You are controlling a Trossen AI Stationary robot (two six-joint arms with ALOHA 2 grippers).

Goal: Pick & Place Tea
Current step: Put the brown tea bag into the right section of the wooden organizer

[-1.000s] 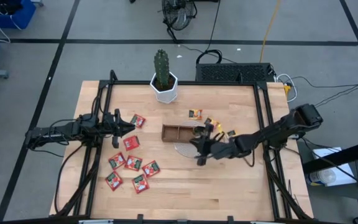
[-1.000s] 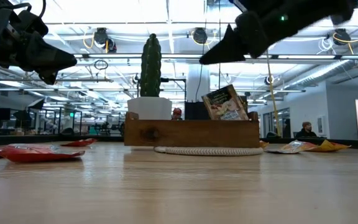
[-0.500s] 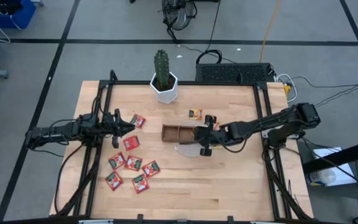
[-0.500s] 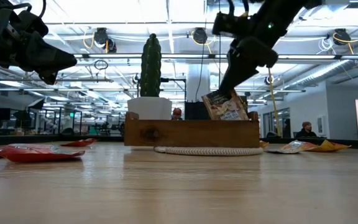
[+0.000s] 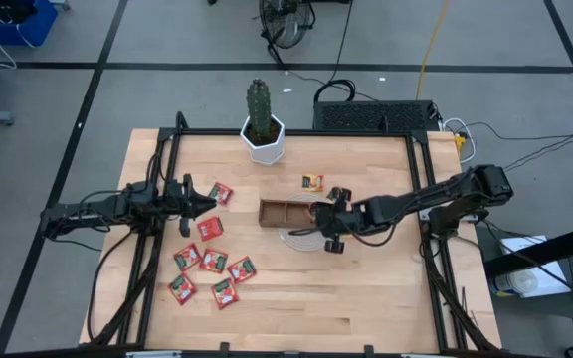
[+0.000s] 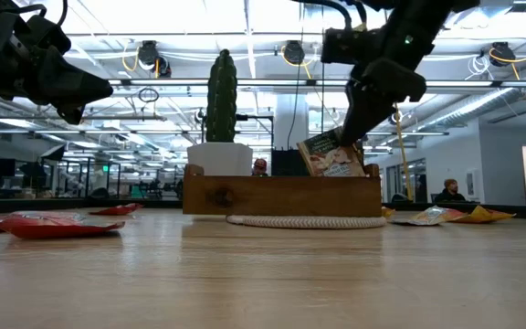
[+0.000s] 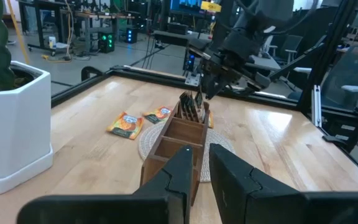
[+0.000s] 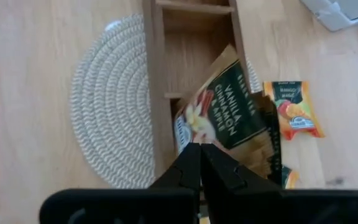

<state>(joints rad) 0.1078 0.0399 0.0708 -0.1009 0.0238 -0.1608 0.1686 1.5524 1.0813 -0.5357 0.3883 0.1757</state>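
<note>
Just below the right gripper (image 6: 354, 123), whose two dark fingers are pressed together with nothing between them, a dark green sachet printed with a vanilla-cinnamon label (image 8: 219, 115) leans tilted in the end compartment of the brown wooden tray (image 5: 285, 212). Whether the fingertips (image 8: 194, 165) touch the sachet's upper edge cannot be told. The tray sits on a round woven cream mat (image 8: 114, 106), which spreads out to one side of the fingers. On the other side of them, an orange-yellow sachet (image 8: 293, 111) lies flat on the pale wooden table (image 5: 366, 288), just beside the tray.

Well apart from that, the left gripper (image 5: 207, 203) hangs above the table with its fingers (image 7: 182, 171) narrowly parted and nothing visible between them. Near its fingertips and spreading away from them lie the red sachets with green-white marks (image 5: 214, 261), scattered flat on the wood. Beyond the tray stands a green cactus in a white hexagonal pot (image 5: 262, 134).
</note>
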